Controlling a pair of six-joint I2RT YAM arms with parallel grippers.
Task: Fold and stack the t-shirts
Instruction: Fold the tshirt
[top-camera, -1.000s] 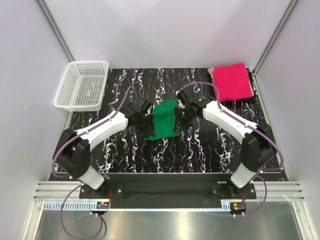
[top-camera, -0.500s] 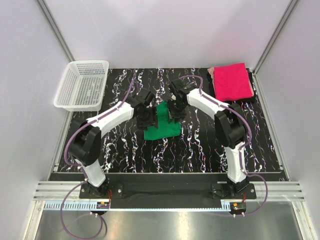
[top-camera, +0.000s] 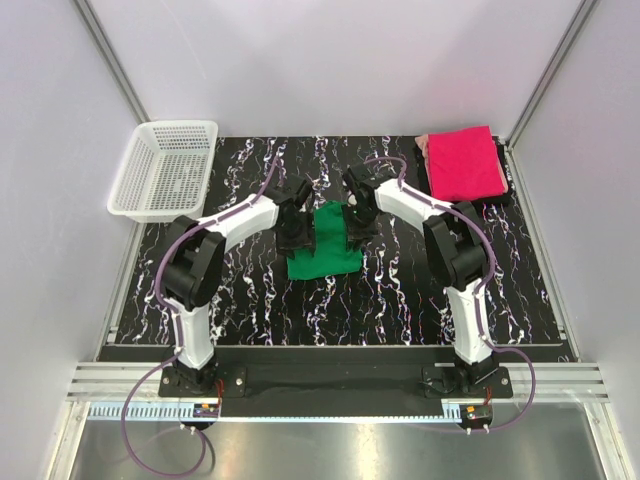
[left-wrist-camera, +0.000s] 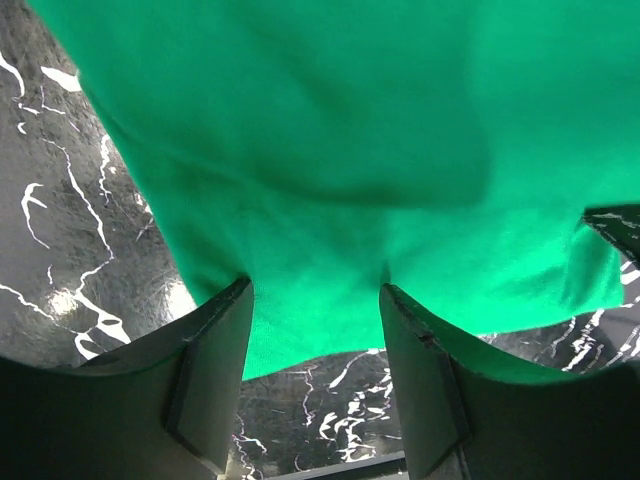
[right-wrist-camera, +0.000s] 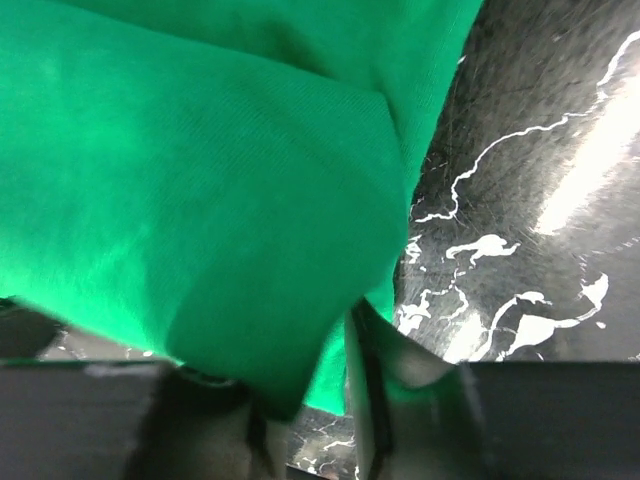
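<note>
Black marble-patterned tabletop (top-camera: 400, 290) fills the middle of the overhead view, closed in by pale walls. At its centre lies the green t-shirt (top-camera: 325, 245), folded into a compact, roughly rectangular shape, and both my arms reach in to its upper part from either side. My left pincer (left-wrist-camera: 315, 300) is spread, and the near edge of the green cloth runs across the gap between its two fingers. My right pincer (right-wrist-camera: 305, 390) is nearly closed, pinching a fold of the same cloth, with bare tabletop showing to the right of it. In the upper right of the overhead view the pink t-shirt (top-camera: 465, 165) lies folded, well apart from the green one. A white mesh basket (top-camera: 178, 125) sits at the upper left.
</note>
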